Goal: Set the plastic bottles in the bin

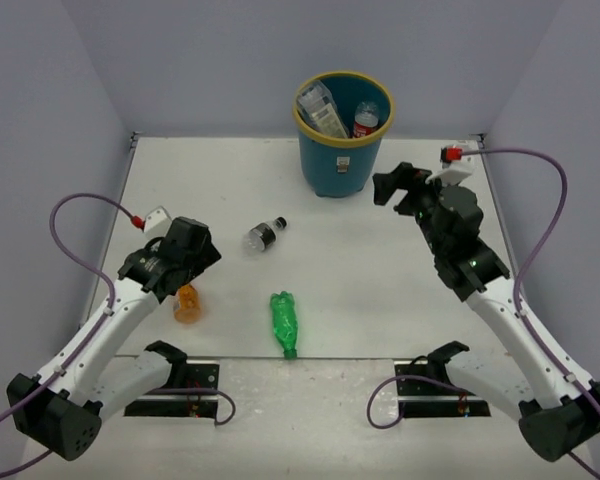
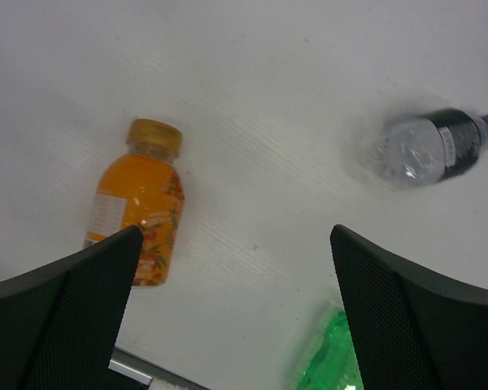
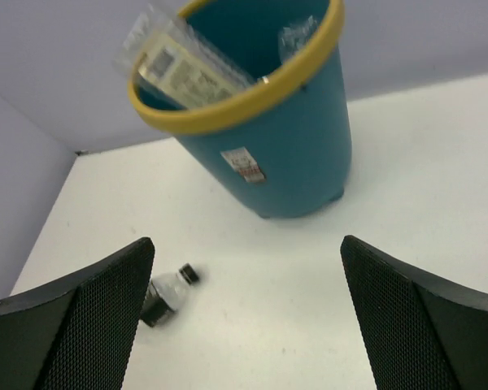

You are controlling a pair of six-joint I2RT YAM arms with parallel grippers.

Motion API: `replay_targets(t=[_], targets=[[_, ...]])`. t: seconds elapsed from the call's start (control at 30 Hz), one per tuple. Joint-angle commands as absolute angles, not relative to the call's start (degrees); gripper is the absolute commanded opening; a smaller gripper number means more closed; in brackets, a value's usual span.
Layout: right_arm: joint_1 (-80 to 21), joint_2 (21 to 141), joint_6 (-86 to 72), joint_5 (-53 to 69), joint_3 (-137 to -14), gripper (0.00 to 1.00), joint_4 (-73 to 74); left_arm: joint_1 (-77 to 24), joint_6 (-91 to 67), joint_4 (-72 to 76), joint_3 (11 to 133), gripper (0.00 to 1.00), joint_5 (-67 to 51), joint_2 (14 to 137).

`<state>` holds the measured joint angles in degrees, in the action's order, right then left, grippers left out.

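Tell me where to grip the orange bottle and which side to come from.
Grip the orange bottle across its labelled body, below the narrower cap, coming down from above. It lies flat on the table, so its two long flanks are free to pinch. The open left gripper is nearest.

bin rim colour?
Yellow rim on the teal-blue bin; the right wrist view shows it best.
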<state>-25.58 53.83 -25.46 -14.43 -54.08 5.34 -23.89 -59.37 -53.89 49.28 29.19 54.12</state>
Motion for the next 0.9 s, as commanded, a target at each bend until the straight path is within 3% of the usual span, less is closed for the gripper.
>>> replay_targets(t=[0.0,0.27,0.63,0.7,0.77,0.87], targets=[[-25.7,44.9,-32.3,-15.0,-43.9,0.99,5.0,-14.9,-60.2,-59.2,49.3,1.00,32.2,53.2],[-25.7,39.7,-33.1,-23.7,-40.3,0.99,8.3,-11.3,-57.1,-51.1,42.4,1.00,24.2,58.9],[-25.7,42.3,-32.2,-25.7,-40.7,0.99,8.3,-11.2,-56.0,-40.4,31.1,0.99,14.8,60.5],[-25.6,41.9,-32.2,-25.6,-40.5,0.99,8.3,-11.2,-56.1,-40.0,30.4,0.94,15.1,60.9],[-25.6,41.1,-32.3,-25.7,-40.3,0.99,8.3,-11.2,-56.1,-39.7,30.3,0.77,15.3,61.2],[-25.7,39.6,-32.3,-25.8,-39.7,0.99,8.4,-11.2,-56.0,-39.1,31.1,0.43,15.2,61.0]])
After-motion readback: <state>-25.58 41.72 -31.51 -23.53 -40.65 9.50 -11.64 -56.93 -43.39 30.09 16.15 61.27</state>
